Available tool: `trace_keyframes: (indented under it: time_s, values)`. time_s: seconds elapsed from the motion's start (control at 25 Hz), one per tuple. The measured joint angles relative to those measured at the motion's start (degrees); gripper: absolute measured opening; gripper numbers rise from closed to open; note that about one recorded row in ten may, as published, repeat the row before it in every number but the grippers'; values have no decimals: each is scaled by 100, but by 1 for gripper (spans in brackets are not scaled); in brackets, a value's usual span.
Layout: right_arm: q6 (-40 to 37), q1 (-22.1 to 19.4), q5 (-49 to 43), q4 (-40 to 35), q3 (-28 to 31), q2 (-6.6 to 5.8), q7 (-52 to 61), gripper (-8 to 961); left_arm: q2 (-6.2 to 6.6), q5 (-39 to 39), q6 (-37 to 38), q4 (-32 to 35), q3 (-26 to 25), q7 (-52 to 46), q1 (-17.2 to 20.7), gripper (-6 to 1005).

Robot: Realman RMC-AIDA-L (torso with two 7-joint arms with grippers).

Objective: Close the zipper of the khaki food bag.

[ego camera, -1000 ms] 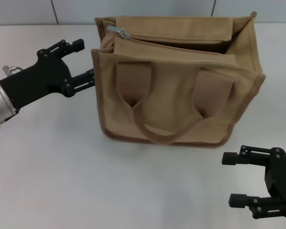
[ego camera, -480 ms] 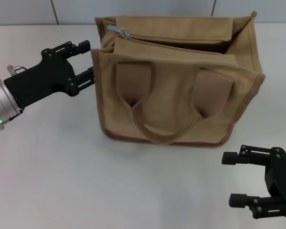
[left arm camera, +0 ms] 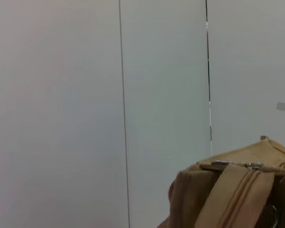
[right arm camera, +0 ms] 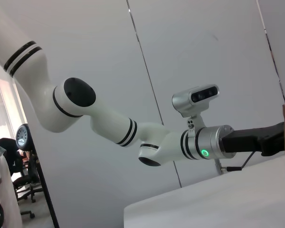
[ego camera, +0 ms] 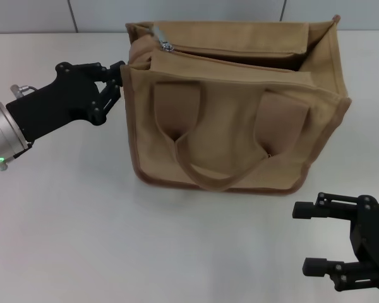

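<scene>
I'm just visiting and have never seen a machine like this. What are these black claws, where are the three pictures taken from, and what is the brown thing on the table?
It is a robot with two arms, each ending in a black gripper. One picture looks down from a camera on its head; the other two come from cameras on its wrists.

On the white table stands a khaki food bag with two looped handles. Its zipper is open, and the silver pull tab sits at the bag's left end.

The left gripper is pressed against the bag's left top corner; whether it has pinched the fabric I cannot tell. The right gripper waits open in front of the bag, holding nothing. The right wrist picture mostly shows the other arm.
</scene>
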Motion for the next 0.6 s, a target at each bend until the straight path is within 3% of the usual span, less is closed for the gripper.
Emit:
trace_keyframes:
  time_s: [0.12,0.24,0.6]
  values:
    - [-4,-3,0,0,0,9,0,788,7,-22,2,-26,-6,0,-3,96]
    - [-18,-2,-1,0,0,8,0,788,6,-158,38,-35,4,0,20,-2]
    - [-66,-3,3,-21,0,5,0,787,11,-281,219,-18,16,-2,47,19]
